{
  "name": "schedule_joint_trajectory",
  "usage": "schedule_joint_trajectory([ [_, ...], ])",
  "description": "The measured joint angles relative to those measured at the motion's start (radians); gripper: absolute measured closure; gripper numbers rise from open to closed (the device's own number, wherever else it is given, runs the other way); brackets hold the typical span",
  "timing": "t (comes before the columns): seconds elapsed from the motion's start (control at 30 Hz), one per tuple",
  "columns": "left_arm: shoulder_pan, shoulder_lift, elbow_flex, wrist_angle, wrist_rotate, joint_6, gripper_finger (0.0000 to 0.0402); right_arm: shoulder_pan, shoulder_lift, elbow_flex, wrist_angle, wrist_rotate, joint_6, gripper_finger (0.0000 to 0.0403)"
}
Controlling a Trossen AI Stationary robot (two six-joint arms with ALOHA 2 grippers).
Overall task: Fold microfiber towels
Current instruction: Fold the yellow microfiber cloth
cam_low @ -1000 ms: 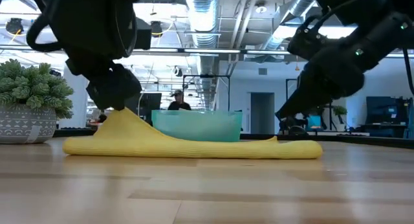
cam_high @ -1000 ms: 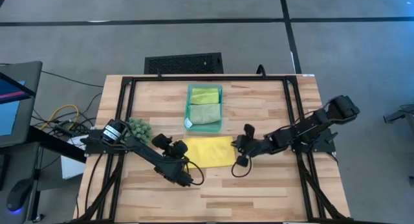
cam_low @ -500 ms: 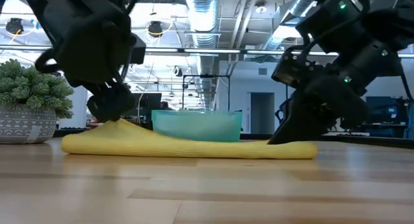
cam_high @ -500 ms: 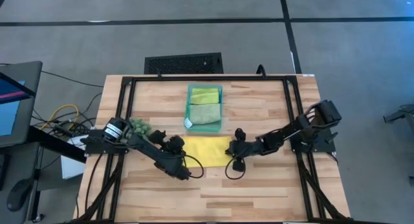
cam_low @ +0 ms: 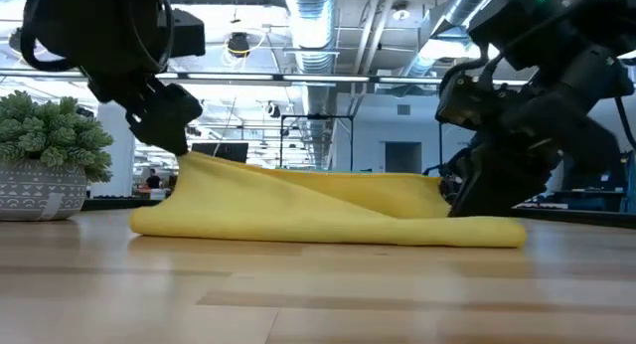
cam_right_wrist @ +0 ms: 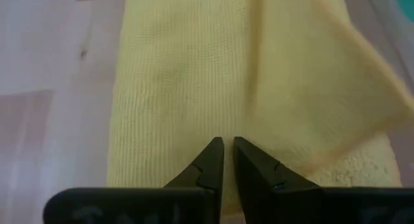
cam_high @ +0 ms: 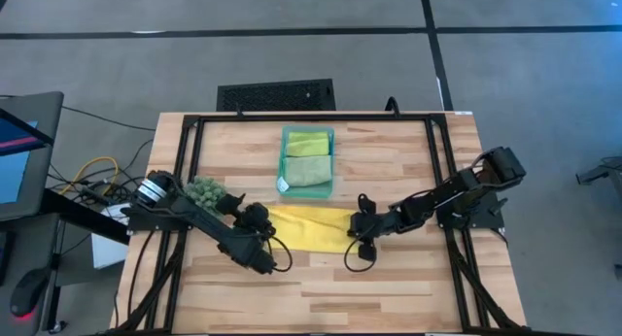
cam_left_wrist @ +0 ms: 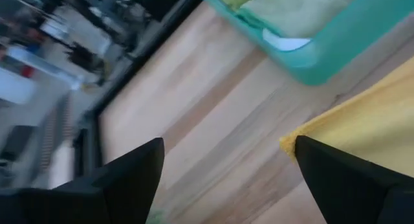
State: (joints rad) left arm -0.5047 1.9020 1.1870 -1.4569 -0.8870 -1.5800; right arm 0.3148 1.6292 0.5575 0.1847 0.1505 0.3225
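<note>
A yellow microfiber towel (cam_high: pixel 309 229) lies mid-table, doubled over, its upper layer raised in a ridge (cam_low: pixel 318 190) between my two grippers. My left gripper (cam_high: pixel 264 222) stands wide open at the towel's left end, with the towel's corner (cam_left_wrist: pixel 291 141) beside one finger. At the towel's right end my right gripper (cam_high: pixel 358 229) tips down, shut on the cloth. A lime green towel (cam_high: pixel 307 142) and a pale sage one (cam_high: pixel 307 171) lie in the teal tray (cam_high: pixel 332 166) beyond. My left gripper (cam_left_wrist: pixel 228 143) has a raised corner of the yellow towel (cam_low: pixel 191 160) leaning against one open finger; nothing is between the fingers. My right gripper (cam_right_wrist: pixel 228 141) pinches the yellow towel at its right end (cam_right_wrist: pixel 226 130) between its fingertips, slanting down from the table's right. How many layers cannot be told. The towel's lower layer lies on the table.
A dark-green spiky plant in a pot (cam_high: pixel 207 192) stands just behind my left arm, at the left in the low view (cam_low: pixel 50 135). The teal tray (cam_left_wrist: pixel 317 49) sits close beyond the yellow towel. Bare wood lies toward the near edge.
My left gripper has risen a little at the towel's left end. My right gripper has tipped further down and sunk onto the towel's right end. The towel's upper layer has come up from lying flat into a raised ridge, and from above the towel looks about as wide as before.
</note>
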Motion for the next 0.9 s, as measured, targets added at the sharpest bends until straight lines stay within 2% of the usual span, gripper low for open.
schedule_joint_trajectory([
  [0.23, 0.045, -0.066, -0.162, 0.369, -0.016, 0.161, 0.0061, 0.001, -0.003, 0.0, 0.009, -0.001, 0.0, 0.0343],
  [0.4, 0.092, -0.066, -0.214, 0.555, -0.019, 0.32, 0.0061, -0.014, -0.003, 0.0, 0.005, 0.004, 0.0, 0.0343],
  [0.47, 0.106, -0.066, -0.213, 0.601, -0.016, 0.381, 0.0061, -0.016, -0.003, 0.0, 0.005, 0.004, 0.0, 0.0343],
  [0.57, 0.12, -0.066, -0.2, 0.635, 0.043, 0.483, 0.0061, -0.016, -0.003, 0.0, 0.001, 0.006, 0.0, 0.0343],
  [0.7, 0.117, -0.066, -0.167, 0.642, 0.068, 0.55, 0.0061, -0.016, -0.003, 0.001, 0.002, 0.011, -0.006, 0.0343],
  [0.8, 0.103, -0.066, -0.155, 0.672, 0.11, 0.572, 0.0061, -0.016, -0.004, 0.001, -0.003, 0.061, -0.007, 0.0343],
  [0.9, 0.069, -0.066, -0.154, 0.772, 0.195, 0.616, 0.0066, -0.014, -0.026, 0.001, -0.007, 0.112, -0.009, 0.0343],
])
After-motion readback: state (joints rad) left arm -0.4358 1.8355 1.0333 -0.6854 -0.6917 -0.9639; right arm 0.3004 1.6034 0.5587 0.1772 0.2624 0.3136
